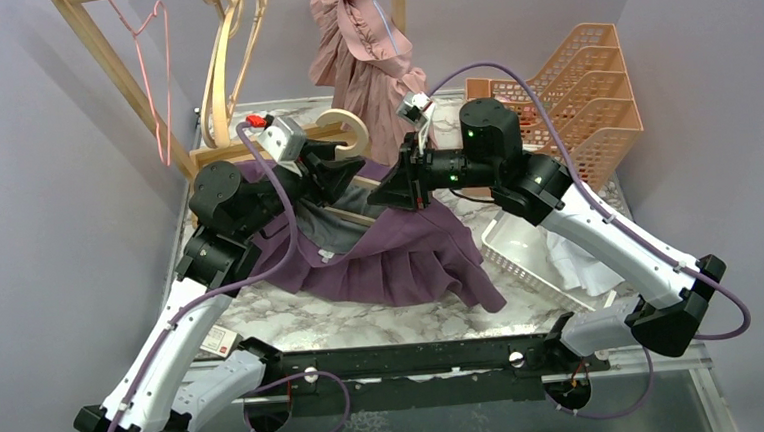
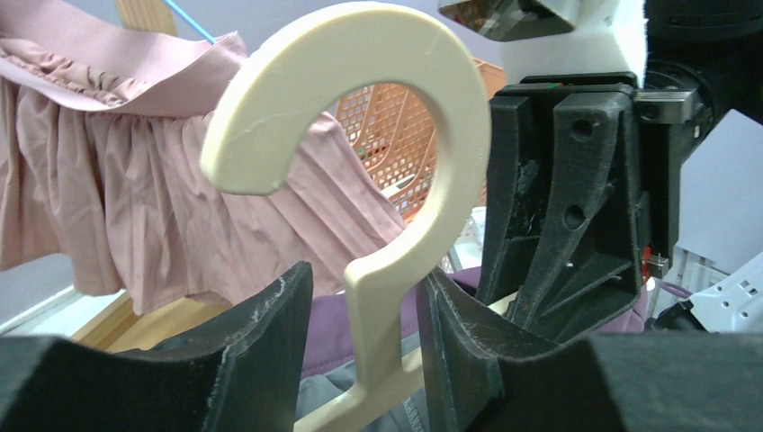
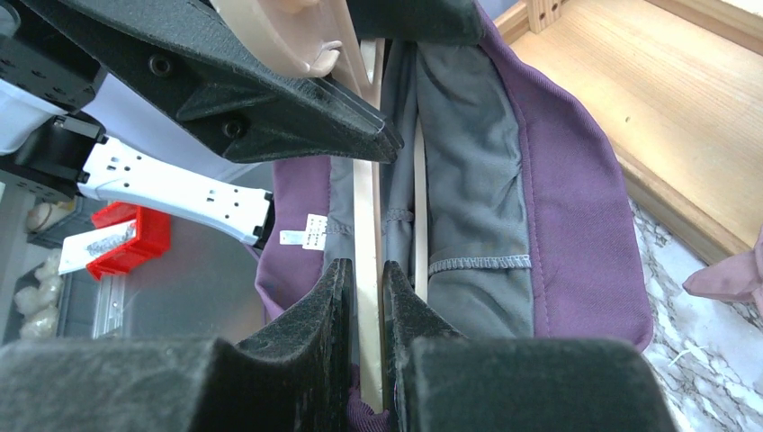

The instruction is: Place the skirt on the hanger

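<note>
Right gripper (image 3: 363,270) around hanger (image 3: 364,207) (skirt (image 3: 576,180) behind)

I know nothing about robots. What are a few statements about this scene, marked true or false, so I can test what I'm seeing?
1. The right gripper is pinching the hanger by its bar. True.
2. The skirt on the table is pink. False: it is purple; a pink garment hangs at the back.
3. The left gripper has a finger on each side of the hanger's neck, just below the hook. True.
4. The orange baskets stand at the back left. False: they are at the back right.
5. The hanger hangs from the rack. False: it is over the skirt, between the two grippers.
</note>
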Action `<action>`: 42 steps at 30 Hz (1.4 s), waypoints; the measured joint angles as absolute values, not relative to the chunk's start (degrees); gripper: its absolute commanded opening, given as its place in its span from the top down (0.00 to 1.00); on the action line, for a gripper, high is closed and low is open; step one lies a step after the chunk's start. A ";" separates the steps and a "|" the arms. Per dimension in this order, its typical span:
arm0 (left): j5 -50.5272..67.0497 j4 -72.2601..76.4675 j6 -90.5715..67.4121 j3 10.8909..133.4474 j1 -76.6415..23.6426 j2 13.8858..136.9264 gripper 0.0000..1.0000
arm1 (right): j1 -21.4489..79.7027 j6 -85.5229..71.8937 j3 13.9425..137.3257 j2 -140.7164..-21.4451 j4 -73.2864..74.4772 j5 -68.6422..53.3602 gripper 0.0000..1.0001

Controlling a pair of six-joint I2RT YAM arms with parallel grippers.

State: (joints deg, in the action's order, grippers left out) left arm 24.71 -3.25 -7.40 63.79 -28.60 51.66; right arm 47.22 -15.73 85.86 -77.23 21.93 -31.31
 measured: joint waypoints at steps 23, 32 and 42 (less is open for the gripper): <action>26.50 2.63 -5.54 59.77 -29.19 52.18 1.00 | 47.44 -14.90 82.17 -68.77 21.61 -23.31 0.37; 26.35 2.46 -7.27 60.29 -29.26 51.37 1.00 | 47.57 -9.37 83.29 -59.02 32.01 -15.22 0.32; 27.09 2.79 -9.19 61.36 -29.26 49.80 1.00 | 47.57 -4.16 84.38 -62.92 42.76 -13.61 0.33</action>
